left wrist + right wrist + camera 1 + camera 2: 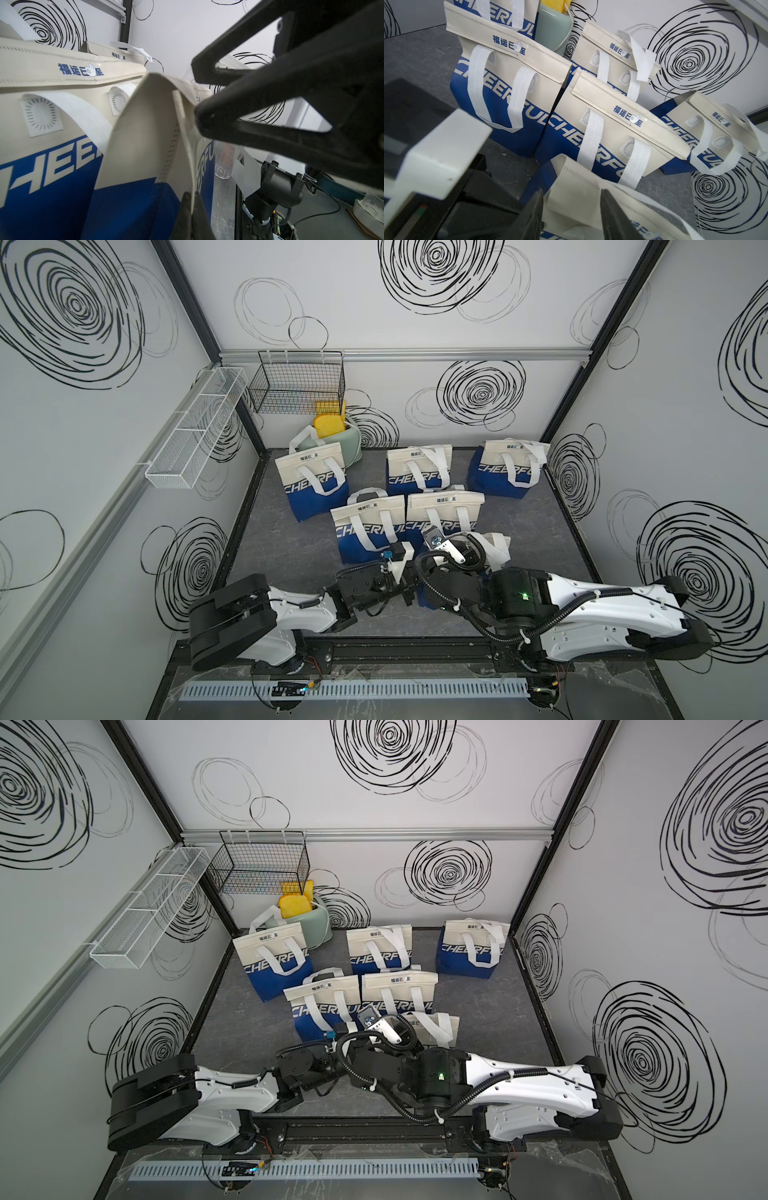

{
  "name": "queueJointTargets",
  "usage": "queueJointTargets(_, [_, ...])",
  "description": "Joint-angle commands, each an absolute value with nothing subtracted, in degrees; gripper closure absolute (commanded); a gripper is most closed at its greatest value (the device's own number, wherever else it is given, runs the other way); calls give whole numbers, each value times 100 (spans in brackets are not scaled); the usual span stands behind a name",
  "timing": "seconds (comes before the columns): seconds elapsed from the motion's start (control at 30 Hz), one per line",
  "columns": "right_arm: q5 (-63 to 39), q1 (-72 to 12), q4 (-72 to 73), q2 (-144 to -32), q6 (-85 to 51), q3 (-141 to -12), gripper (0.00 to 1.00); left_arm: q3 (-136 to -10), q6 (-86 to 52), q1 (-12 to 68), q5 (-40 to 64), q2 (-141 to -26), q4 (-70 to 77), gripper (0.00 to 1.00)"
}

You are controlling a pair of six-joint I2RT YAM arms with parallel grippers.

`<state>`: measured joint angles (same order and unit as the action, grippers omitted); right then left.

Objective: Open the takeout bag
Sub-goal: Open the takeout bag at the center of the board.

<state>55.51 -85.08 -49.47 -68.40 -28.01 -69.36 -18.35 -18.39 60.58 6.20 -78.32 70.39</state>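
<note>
The takeout bag (145, 135), cream above and blue below with white handles, stands nearest the arms. Both top views show only its far part (496, 545) (436, 1027) past the arms. My left gripper (192, 197) is shut on a thin edge of the bag's cream side fabric, and in a top view it sits low beside the bag (409, 593). My right gripper (572, 199) is open, its dark fingers astride the bag's folded top flap (577, 187). In the left wrist view those fingers (207, 116) reach the bag's top corner.
Several like bags stand behind, the closest two (368, 531) (444, 514) right against each other. A green container with yellow items (332, 443), a black wire basket (297, 385) and a white wire shelf (195, 427) sit at the back left. A clear glass (224, 164) stands beside the bag.
</note>
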Motion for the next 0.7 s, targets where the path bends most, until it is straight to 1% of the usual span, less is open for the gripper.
queueJointTargets(0.0, [5770,-8448,-5140,-6905,-2860,-7093,53,-1969,-1771,6021,675,-7739,7321,100])
queueJointTargets(0.17, [5890,-8429,-5238,-6987,-2899,-7111,54,-1969,-1758,6021,672,-7743,7330,100])
queueJointTargets(0.27, [6093,-8403,-5439,-7072,-3041,-7184,57,-1960,-1740,6021,673,-7752,7330,100])
queueJointTargets(0.53, [6454,-8306,-5947,-7345,-3454,-7419,70,-1951,-1731,6021,711,-7796,7374,100])
queueJointTargets(0.63, [6463,-8247,-5955,-7345,-3525,-7424,79,-1934,-1730,6005,719,-7820,7396,100])
queueJointTargets(0.67, [6464,-8232,-5968,-7339,-3555,-7427,83,-1934,-1731,6003,728,-7829,7401,100])
